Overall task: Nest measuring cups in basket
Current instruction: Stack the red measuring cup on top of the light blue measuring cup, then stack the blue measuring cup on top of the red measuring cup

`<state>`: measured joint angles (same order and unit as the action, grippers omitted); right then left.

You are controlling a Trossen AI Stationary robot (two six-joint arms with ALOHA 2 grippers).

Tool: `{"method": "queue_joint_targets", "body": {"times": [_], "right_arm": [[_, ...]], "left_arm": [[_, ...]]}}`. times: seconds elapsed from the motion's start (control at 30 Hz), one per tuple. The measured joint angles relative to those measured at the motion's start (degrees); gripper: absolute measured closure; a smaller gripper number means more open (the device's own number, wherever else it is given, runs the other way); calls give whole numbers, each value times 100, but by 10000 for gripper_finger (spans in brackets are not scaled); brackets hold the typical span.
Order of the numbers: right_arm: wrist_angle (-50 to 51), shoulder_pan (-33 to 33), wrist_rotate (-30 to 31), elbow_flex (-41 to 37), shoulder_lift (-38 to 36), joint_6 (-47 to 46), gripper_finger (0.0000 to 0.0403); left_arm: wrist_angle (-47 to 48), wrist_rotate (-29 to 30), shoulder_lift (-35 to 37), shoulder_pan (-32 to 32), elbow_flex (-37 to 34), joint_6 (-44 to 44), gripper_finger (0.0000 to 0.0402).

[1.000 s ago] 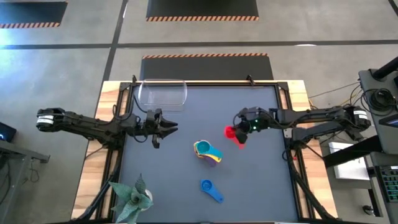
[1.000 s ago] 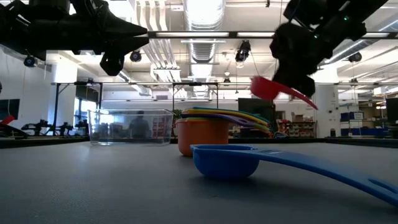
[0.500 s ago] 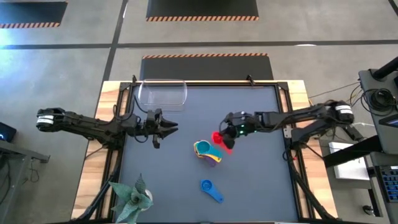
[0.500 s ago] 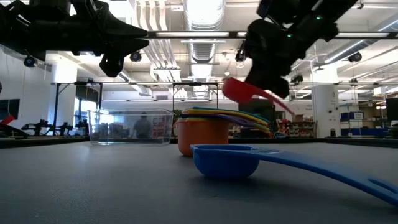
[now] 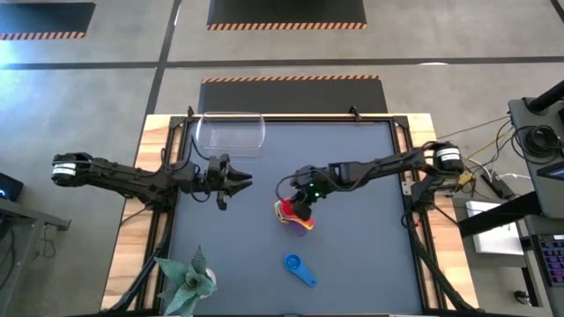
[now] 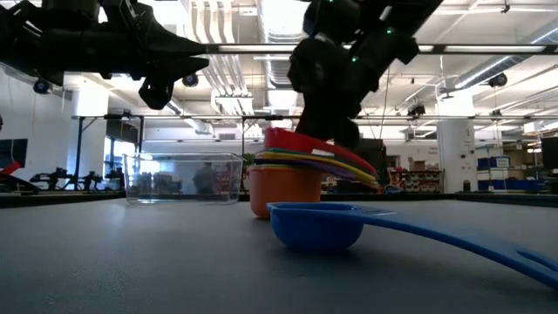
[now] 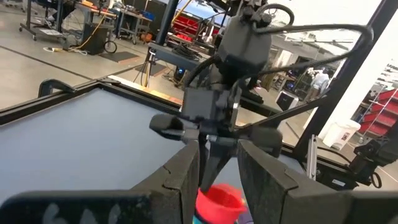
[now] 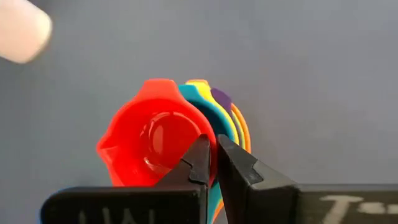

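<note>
A nested stack of measuring cups (image 5: 293, 218) stands mid-table, its orange cup (image 6: 283, 192) lowest. The red cup (image 8: 155, 134) sits on top of the stack (image 6: 301, 144). My right gripper (image 5: 298, 208) is over the stack, shut on the red cup. The blue cup (image 5: 300, 269) lies alone nearer the near edge, bowl on the table (image 6: 318, 225). The clear basket (image 5: 231, 132) stands at the far edge, left of centre. My left gripper (image 5: 236, 180) hovers open, left of the stack and above the table. My right gripper (image 8: 209, 144) pinches the red cup's rim (image 8: 213, 163) on the side where the other cups' handles fan out. One finger (image 8: 198, 158) is inside the bowl, the other (image 8: 235, 167) outside. The fingers come from above, slanting from the table's right. The red bowl rests in the stack's top, slightly tilted.
A small potted plant (image 5: 187, 280) stands at the near left corner. The left wrist view shows the right arm's gripper (image 7: 217, 118) over the red cup (image 7: 219, 200). Bare dark tabletop (image 5: 361, 255) lies right of the stack and around the blue cup.
My right gripper has carried the red cup from right of the stack toward the table's left and a little nearer, and down, so that the cup now sits on top of the stack. It has stayed shut on the cup. The left arm has kept still.
</note>
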<state>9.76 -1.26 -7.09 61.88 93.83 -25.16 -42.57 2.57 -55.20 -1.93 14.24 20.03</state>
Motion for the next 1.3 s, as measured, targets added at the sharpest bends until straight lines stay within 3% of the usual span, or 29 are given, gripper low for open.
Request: {"method": "queue_joint_targets", "body": {"times": [0.33, 0.67, 0.87, 1.07, 1.3], "right_arm": [[387, 50, -23, 429, 361, 549, 329], [1096, 158, -20, 427, -580, 834, 270], [781, 979, 14, 233, -814, 779, 268], [607, 1901, 487, 143, -561, 318, 266], [475, 2168, 612, 141, -85, -439, 267]], "left_arm": [[22, 0, 0, -1, 0, 0, 308], [43, 0, 0, -1, 0, 0, 308], [42, 0, 0, -1, 0, 0, 308], [48, 0, 0, -1, 0, 0, 308], [22, 0, -2, 0, 0, 29, 308]]}}
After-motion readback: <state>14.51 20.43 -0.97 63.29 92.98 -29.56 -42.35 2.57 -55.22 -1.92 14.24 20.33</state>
